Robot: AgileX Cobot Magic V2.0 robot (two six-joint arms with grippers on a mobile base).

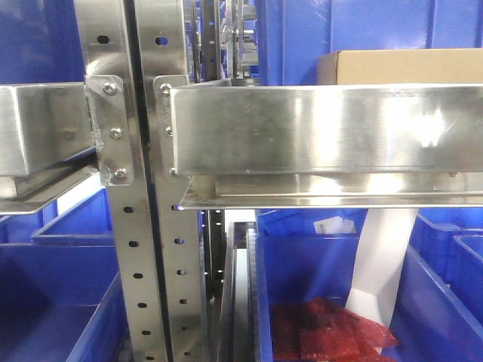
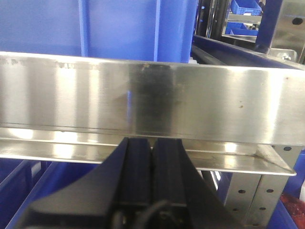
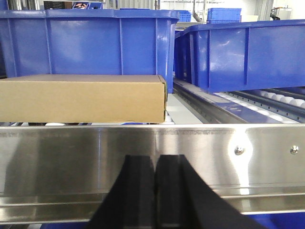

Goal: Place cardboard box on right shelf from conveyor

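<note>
The tan cardboard box (image 1: 400,66) lies flat on the right shelf (image 1: 324,128), behind its shiny front lip. In the right wrist view the cardboard box (image 3: 81,100) rests just beyond the steel lip of the right shelf (image 3: 71,157). My right gripper (image 3: 156,160) is shut and empty, below and in front of that lip, apart from the box. My left gripper (image 2: 152,143) is shut with nothing in it, close under the lip of the left steel shelf (image 2: 143,102). The conveyor is out of view.
Twin perforated uprights (image 1: 147,226) stand between the two shelves. Blue bins (image 3: 90,43) sit behind the box, another blue bin (image 3: 243,55) to its right beside roller tracks (image 3: 281,98). Below the shelf a blue bin (image 1: 302,271) holds red bags (image 1: 324,332).
</note>
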